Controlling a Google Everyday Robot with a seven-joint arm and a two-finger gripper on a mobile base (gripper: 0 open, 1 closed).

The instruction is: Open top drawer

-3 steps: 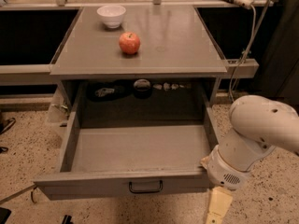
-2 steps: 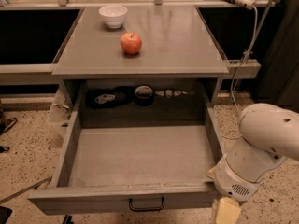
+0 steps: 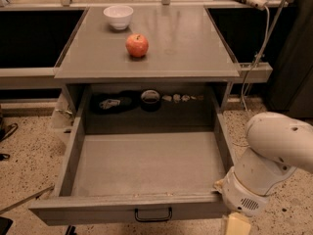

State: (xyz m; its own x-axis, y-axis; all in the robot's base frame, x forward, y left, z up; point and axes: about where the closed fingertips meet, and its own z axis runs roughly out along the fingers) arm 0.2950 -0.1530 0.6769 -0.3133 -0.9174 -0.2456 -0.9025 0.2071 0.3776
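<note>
The top drawer is a wide shallow grey tray pulled far out from under the grey cabinet top. Its flat front carries a small black loop handle near the bottom edge. The tray is bare inside except for a few items at the back. My white arm comes in at the lower right, beside the drawer's right front corner. The gripper hangs at the bottom edge, only a pale part of it showing, to the right of the handle and not touching it.
A red apple and a white bowl sit on the cabinet top. Dark items lie at the back inside the drawer. A power strip and cable hang at the right. Speckled floor surrounds the cabinet.
The drawer has slid further out toward the camera. My arm has moved down and right, so the gripper sits lower at the frame edge.
</note>
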